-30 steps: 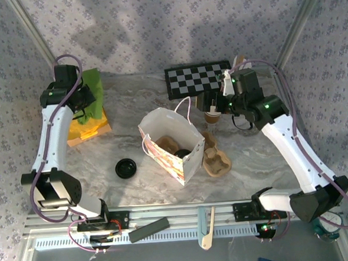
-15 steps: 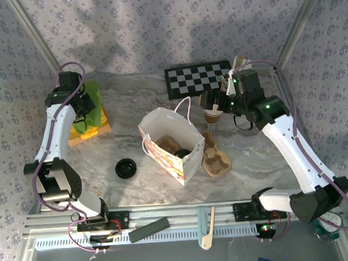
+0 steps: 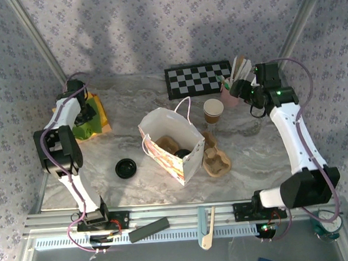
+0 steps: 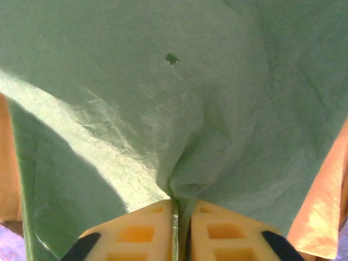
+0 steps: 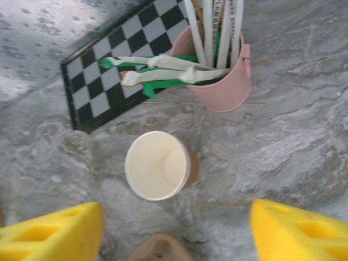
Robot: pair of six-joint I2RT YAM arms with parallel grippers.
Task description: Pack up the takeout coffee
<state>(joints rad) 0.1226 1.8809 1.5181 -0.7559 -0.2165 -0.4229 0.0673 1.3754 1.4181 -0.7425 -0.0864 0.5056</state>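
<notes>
Left jaws pinch green napkin (image 4: 163, 109); right jaws spread, off paper cup (image 5: 157, 165); pink cup (image 5: 223, 87) near.

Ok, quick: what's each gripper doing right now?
Left gripper: closed, pinching the green napkin.
Right gripper: open, holding nothing.

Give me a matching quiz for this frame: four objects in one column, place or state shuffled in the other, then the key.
Things:
1. kraft cup
2. black lid
3. green napkin
4. pink cup

Place or state:
A. pinched in the left gripper
B. holds stirrers, next to the checkerboard
C. flat on the table, left of the bag
D. upright, no lid on

Pairs: 1-D, 2-C, 3-A, 4-B
</notes>
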